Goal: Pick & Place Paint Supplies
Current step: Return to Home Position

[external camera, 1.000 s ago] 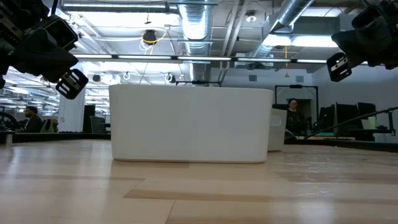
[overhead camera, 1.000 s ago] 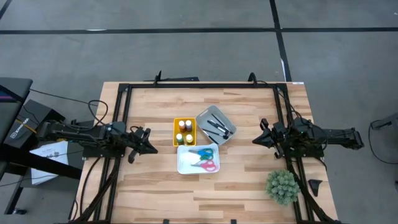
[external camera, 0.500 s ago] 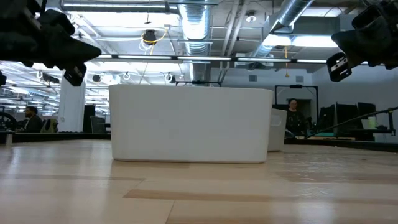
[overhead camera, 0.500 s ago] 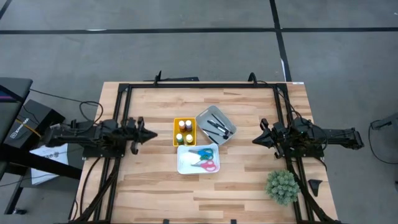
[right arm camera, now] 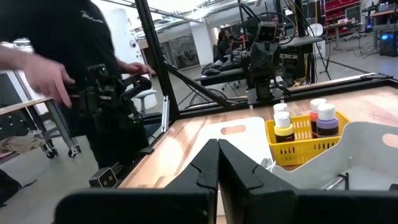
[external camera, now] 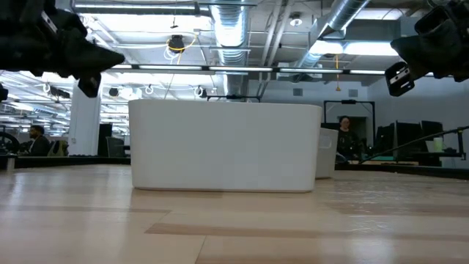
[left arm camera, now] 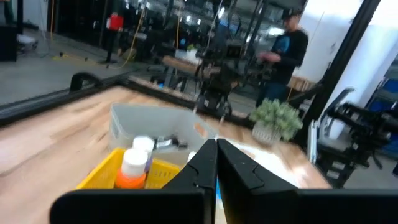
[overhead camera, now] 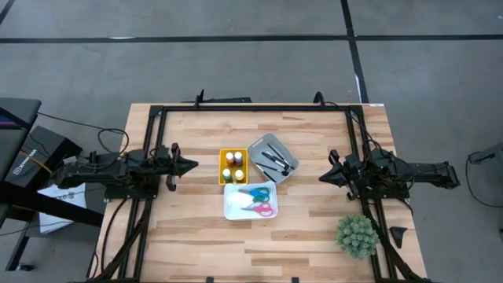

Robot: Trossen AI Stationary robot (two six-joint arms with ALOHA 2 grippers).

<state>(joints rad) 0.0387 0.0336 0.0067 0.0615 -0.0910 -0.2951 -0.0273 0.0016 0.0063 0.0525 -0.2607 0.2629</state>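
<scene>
A wooden bench (overhead camera: 196, 228) ringed by a black frame (overhead camera: 251, 108) carries everything. The left arm (overhead camera: 110, 168) lies stretched along the bench's left side and the right arm (overhead camera: 409, 173) along its right side, both held above the wood and pointing in toward the middle. The left claw (overhead camera: 191, 166) hangs near the yellow bin and well clear of it, with its fingers pressed together and nothing between them. The right claw (overhead camera: 322, 178) hangs farther from the bins on the other side, likewise pinched closed and empty. Three bins sit clustered at the bench's centre. The white bin (overhead camera: 229, 203) lies nearest the front edge. The gray bin (overhead camera: 255, 148) sits behind it, turned at an angle, and the yellow bin (overhead camera: 222, 167) sits just beside the gray one on the left arm's side. A fuzzy green plant (overhead camera: 357, 235) stands apart near the front right corner, close to the right arm. Inside the white bin lie small scissors, one pair with blue-green handles (overhead camera: 256, 193) and one with pink handles (overhead camera: 265, 209). Four paint bottles (overhead camera: 233, 166) stand upright in the yellow bin, an orange one (left arm camera: 132, 171) closest to the left claw. Thin dark brushes (overhead camera: 273, 162) lie flat in the gray bin. A person in dark clothes (right arm camera: 74, 37) stands beyond the bench's edge.
</scene>
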